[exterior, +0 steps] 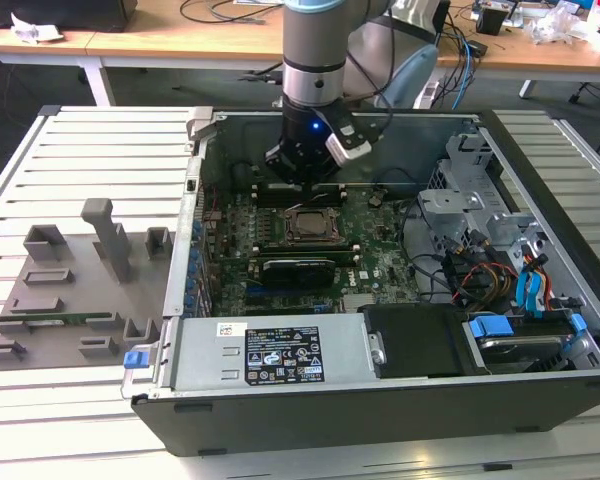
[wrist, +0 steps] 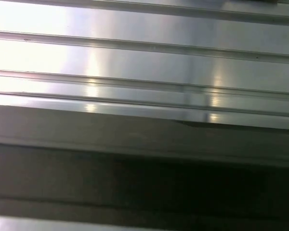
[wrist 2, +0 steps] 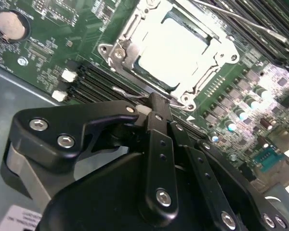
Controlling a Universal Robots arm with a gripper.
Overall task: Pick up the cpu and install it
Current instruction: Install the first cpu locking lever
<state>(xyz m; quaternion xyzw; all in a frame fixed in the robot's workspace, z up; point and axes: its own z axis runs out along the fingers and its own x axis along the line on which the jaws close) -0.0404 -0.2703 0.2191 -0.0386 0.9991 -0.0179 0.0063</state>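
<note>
The cpu (wrist 2: pixel 171 48), a flat square chip with a pale silvery top, lies inside the metal-rimmed socket frame (wrist 2: pixel 116 52) on the green motherboard (wrist 2: pixel 53 38). In the second wrist view my gripper (wrist 2: pixel 156 101) hangs just off the socket's edge, beside a thin wire lever (wrist 2: pixel 125 91). Its black fingers (wrist 2: pixel 159 125) are drawn together with nothing showing between them. In the exterior view the gripper (exterior: pixel 300 185) hovers inside the open computer case (exterior: pixel 280 365), just behind the socket (exterior: pixel 309 226).
A long black expansion card (exterior: pixel 298 268) sits in front of the socket. Drive cages and cables (exterior: pixel 490 270) fill the case on the exterior view's right. A grey holder tray (exterior: pixel 70 290) rests on the slatted table (wrist: pixel 135 62) at the left.
</note>
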